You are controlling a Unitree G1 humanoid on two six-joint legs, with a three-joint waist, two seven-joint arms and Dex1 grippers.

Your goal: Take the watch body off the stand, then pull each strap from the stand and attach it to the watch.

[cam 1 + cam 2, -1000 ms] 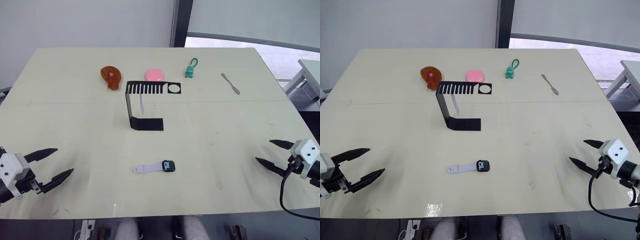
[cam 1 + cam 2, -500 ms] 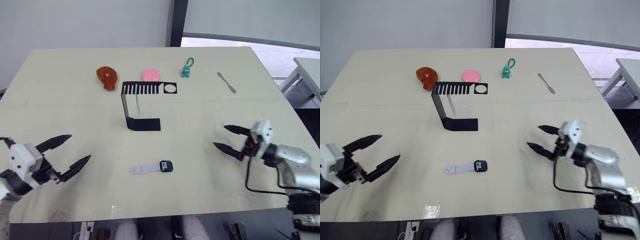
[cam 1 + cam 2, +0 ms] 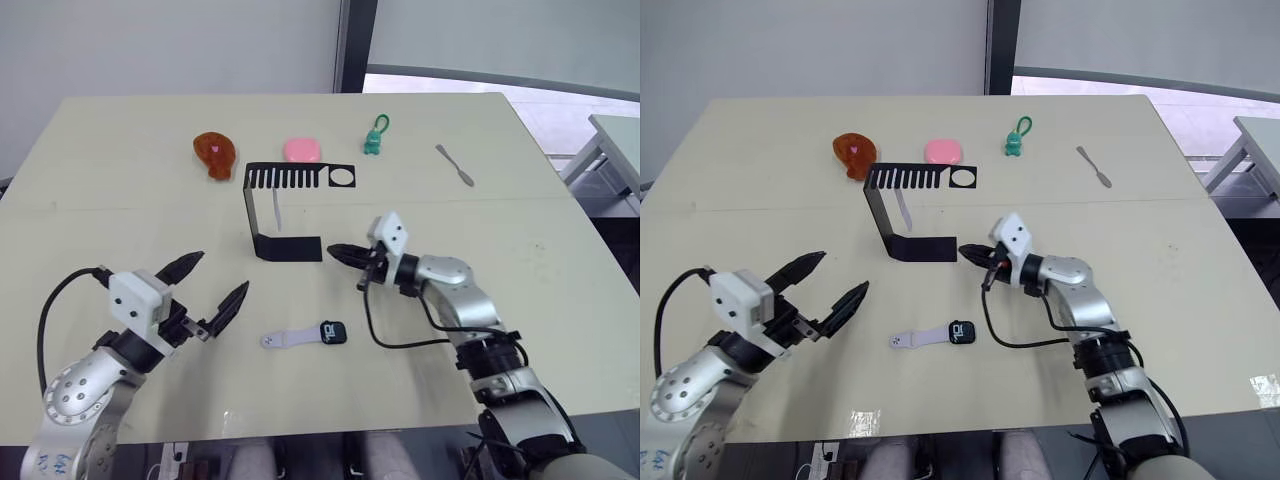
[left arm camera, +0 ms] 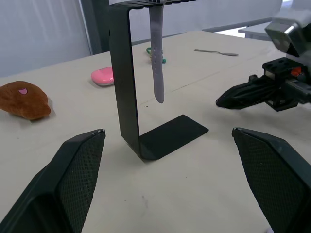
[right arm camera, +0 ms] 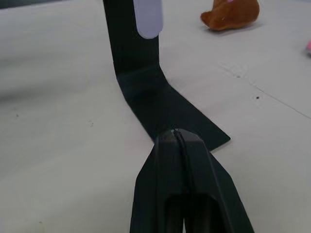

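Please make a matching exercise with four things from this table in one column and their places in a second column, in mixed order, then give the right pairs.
Things
1. small square black watch body
2. pale lavender strap
3. green keychain figure
4. grey metal spatula

Places
A. hanging from the black metal stand
B. far right of the table
C. lying near the table's front edge, one strap attached
D. right of the pink object

Pairs: 1-C, 2-A, 3-D, 4-B

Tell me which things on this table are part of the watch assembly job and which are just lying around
Part of the job:
- watch body, lying on the table with one strap attached
- stand
- second strap, hanging from the stand's top bar

Just lying about:
- brown toy
- pink object
- green keychain figure
- metal spatula
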